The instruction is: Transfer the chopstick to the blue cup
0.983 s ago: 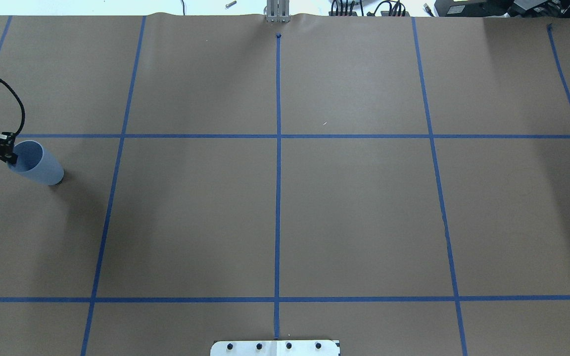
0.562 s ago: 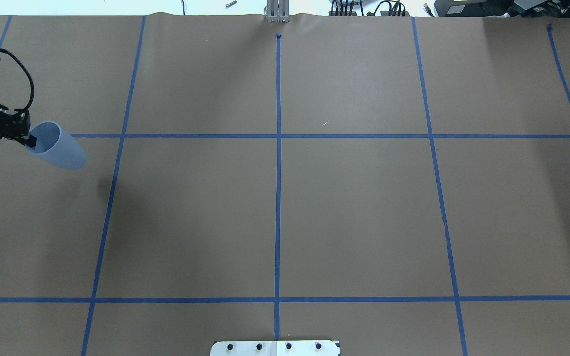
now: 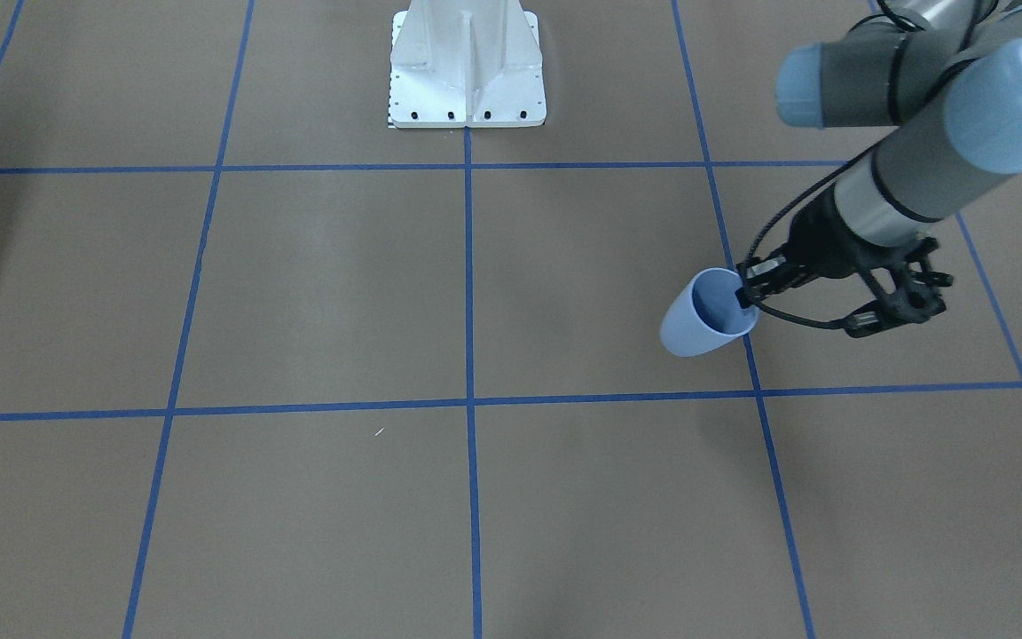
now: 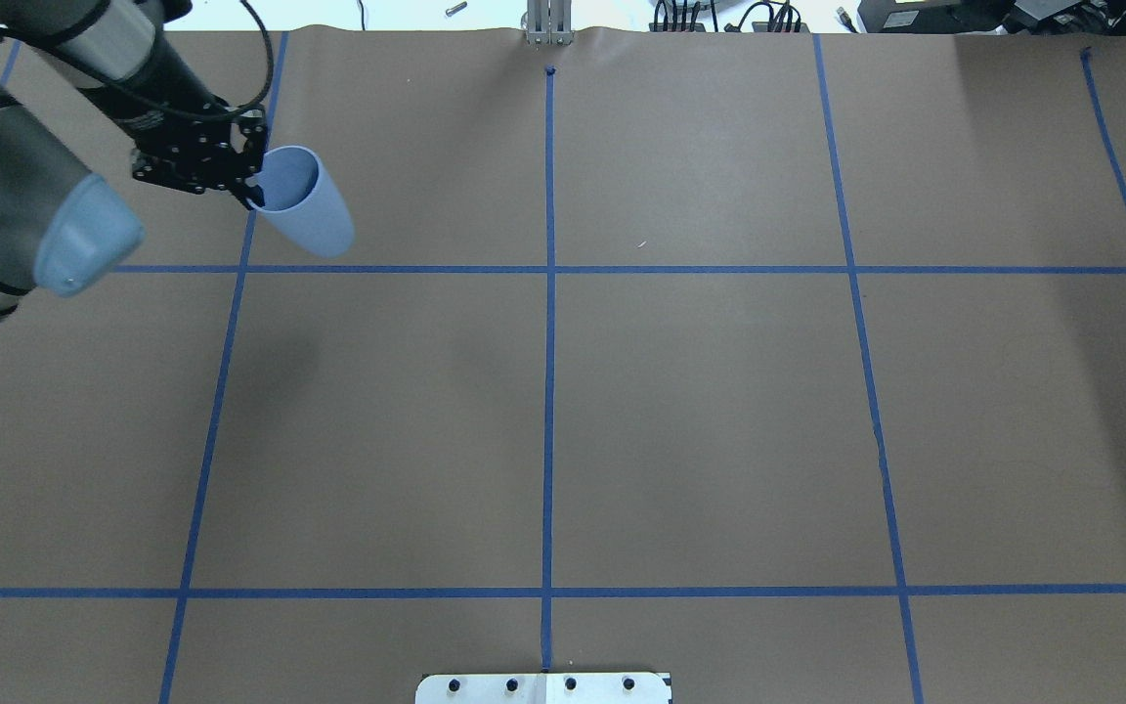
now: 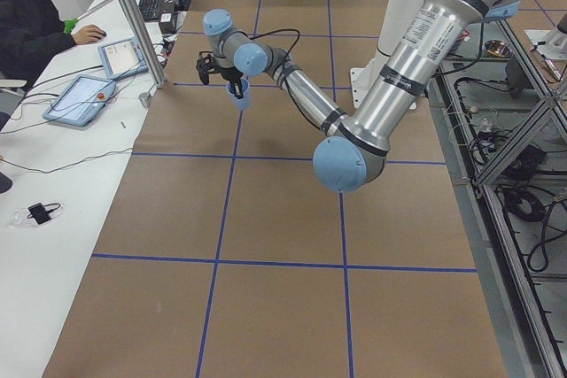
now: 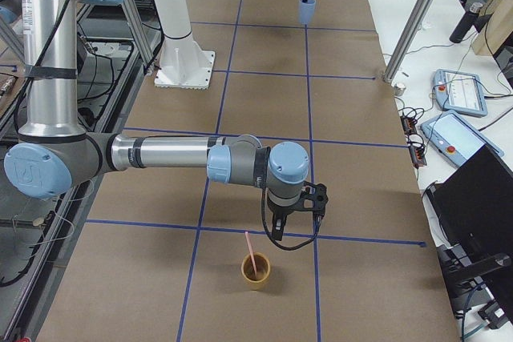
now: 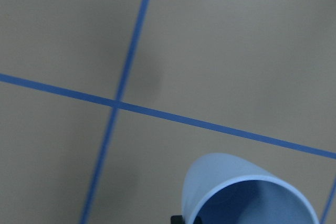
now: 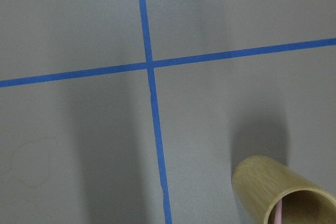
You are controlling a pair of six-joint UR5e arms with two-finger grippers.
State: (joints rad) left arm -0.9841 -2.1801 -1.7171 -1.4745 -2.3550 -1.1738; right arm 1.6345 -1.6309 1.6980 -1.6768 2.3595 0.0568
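My left gripper (image 4: 252,188) is shut on the rim of the blue cup (image 4: 307,207), one finger inside it. It holds the cup tilted and lifted above the brown table; the same grip shows in the front view, with the gripper (image 3: 746,297) on the cup (image 3: 700,321). The left wrist view shows the cup's rim (image 7: 247,190) at the bottom. The pink chopstick (image 6: 251,254) stands in a tan wooden cup (image 6: 256,271) at the table's right end. My right gripper (image 6: 295,228) hangs just above and beside it; I cannot tell if it is open. The right wrist view shows the chopstick (image 8: 279,214).
The white robot base plate (image 3: 467,89) sits at the table's robot-side edge. Blue tape lines (image 4: 548,269) grid the brown paper. A metal post (image 5: 133,24) and tablets (image 5: 84,99) stand along the operators' side, where a person (image 5: 31,15) sits.
My left arm has carried the blue cup from the table's left edge up and to the right, toward the far side. The cup has risen off the table.
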